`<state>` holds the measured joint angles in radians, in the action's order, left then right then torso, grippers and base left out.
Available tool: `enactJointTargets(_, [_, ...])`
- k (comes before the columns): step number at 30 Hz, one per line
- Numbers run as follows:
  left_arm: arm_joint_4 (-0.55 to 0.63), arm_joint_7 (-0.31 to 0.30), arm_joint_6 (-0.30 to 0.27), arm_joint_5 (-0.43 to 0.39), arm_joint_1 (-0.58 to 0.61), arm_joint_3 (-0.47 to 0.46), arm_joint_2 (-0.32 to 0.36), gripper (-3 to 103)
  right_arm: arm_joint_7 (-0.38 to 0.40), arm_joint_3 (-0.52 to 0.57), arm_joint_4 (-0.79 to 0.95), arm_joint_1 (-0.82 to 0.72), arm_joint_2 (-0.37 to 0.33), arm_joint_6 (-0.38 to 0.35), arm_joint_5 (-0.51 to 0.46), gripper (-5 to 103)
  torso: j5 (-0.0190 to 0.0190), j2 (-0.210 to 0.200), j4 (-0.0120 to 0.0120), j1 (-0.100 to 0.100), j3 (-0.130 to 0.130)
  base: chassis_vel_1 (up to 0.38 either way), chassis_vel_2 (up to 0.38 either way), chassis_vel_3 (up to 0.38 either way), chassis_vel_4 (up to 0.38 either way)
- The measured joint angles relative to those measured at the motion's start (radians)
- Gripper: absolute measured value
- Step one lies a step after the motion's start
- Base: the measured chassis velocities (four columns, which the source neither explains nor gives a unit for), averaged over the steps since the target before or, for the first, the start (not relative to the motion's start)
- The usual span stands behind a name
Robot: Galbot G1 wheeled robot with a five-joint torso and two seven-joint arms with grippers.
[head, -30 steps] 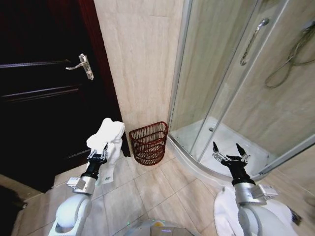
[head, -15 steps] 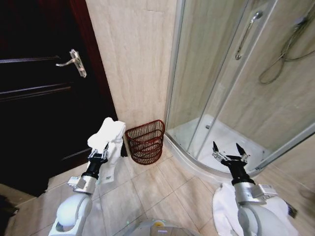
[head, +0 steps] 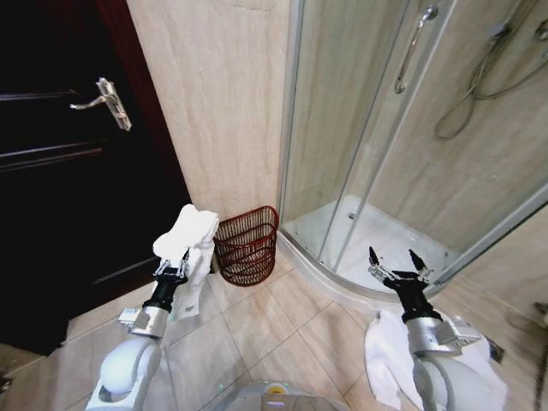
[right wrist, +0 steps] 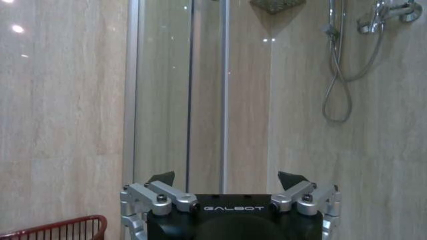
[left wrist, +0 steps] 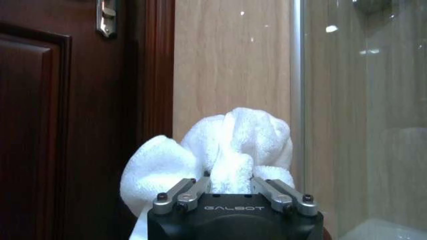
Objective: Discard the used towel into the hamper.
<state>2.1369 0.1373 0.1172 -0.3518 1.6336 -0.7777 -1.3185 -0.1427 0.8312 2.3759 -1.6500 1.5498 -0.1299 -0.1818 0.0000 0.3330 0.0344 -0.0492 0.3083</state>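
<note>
left gripper (head: 171, 272) is clamped on the white towel (head: 186, 235), held up just left of the hamper (head: 247, 246) by the wall; right gripper (head: 399, 272) hangs spread wide, empty

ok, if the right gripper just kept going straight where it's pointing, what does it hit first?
Probably the shower enclosure's glass panel: the open right gripper points at it, with nothing visible between. The hamper sits off to one side. Depth is unclear.
</note>
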Motion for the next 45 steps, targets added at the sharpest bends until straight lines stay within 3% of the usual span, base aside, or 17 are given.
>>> enactJointTargets(8, [-0.014,0.018,0.026,-0.008,-0.003,0.003,-0.001,16,0.000,-0.004,-0.002,0.005,-0.003,-0.003,0.001,100,0.0000,-0.024,0.0000,0.010,-0.015,0.000,0.000,0.000,0.000])
enactJointTargets(15, [-0.047,0.074,0.068,-0.014,-0.018,0.009,0.005,16,-0.044,0.008,-0.017,0.009,-0.002,0.008,0.031,100,0.0000,-0.026,0.0000,0.011,-0.015,0.000,0.000,0.000,0.000])
enactJointTargets(45, [-0.071,0.079,0.045,-0.009,-0.073,0.031,0.029,16,-0.033,0.003,-0.044,0.037,-0.001,0.009,0.030,100,0.0000,-0.016,0.0000,0.007,-0.009,-0.008,0.011,0.010,-0.012])
